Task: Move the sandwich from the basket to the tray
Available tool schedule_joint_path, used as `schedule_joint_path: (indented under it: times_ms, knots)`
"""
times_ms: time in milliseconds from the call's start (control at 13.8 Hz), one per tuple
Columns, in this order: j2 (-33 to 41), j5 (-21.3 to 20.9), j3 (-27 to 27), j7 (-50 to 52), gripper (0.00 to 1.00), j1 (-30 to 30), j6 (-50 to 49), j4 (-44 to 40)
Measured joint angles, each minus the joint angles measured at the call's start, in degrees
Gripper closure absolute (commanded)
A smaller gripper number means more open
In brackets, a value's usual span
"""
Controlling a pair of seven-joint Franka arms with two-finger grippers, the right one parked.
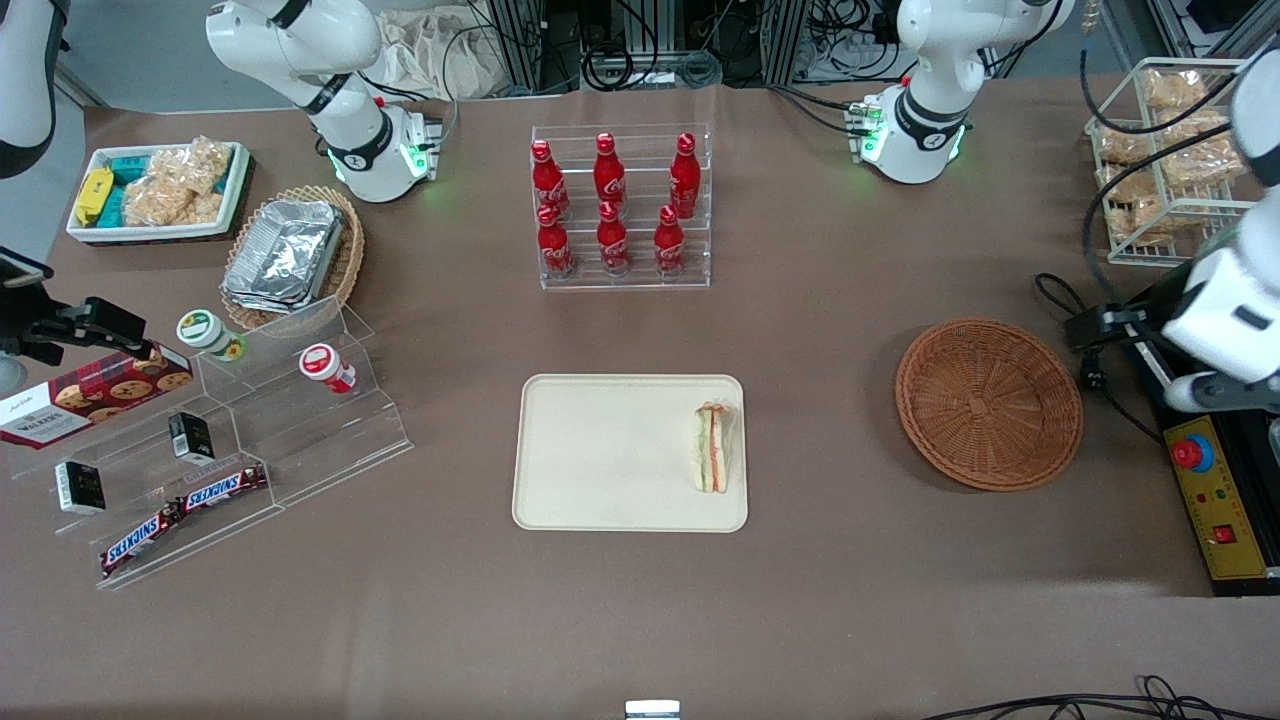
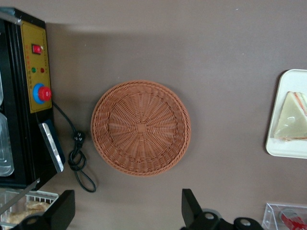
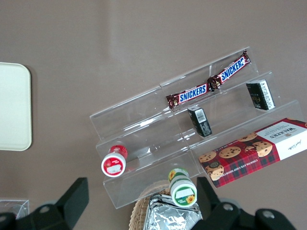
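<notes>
The tool is being held high above the tabletop, toward the working arm's end, with the basket lying directly beneath it in the left wrist view. Its two dark fingers are being kept wide apart, though far less wide than the basket itself, and nothing is being gripped or touched between them.

The sandwich is sitting on the tray, close against the tray's short edge that faces the basket. It is resting on its edge in its clear wrap, with the orange and green filling layers showing along its length in the front view. In the left wrist view its pale triangular bread face is being shown on the tray's rim end.

The basket is sitting empty on the tabletop, well apart from the tray, toward the working arm's end. Just beside the basket, at that end's edge of the tabletop, a black and yellow control box with a red button is standing, and a dark cable is coiling between the box and the basket.
</notes>
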State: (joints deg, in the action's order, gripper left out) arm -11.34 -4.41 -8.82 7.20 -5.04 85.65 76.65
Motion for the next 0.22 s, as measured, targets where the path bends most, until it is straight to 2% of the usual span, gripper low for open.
schedule_joint_path:
  times_ms: [72, 217]
  knots:
    - [0.85, 2.04, 5.06, -1.03, 0.0, 2.69, 0.0, 0.54]
    - [1.54, 3.26, 8.51, -1.58, 0.0, 4.54, 0.02, 1.41]
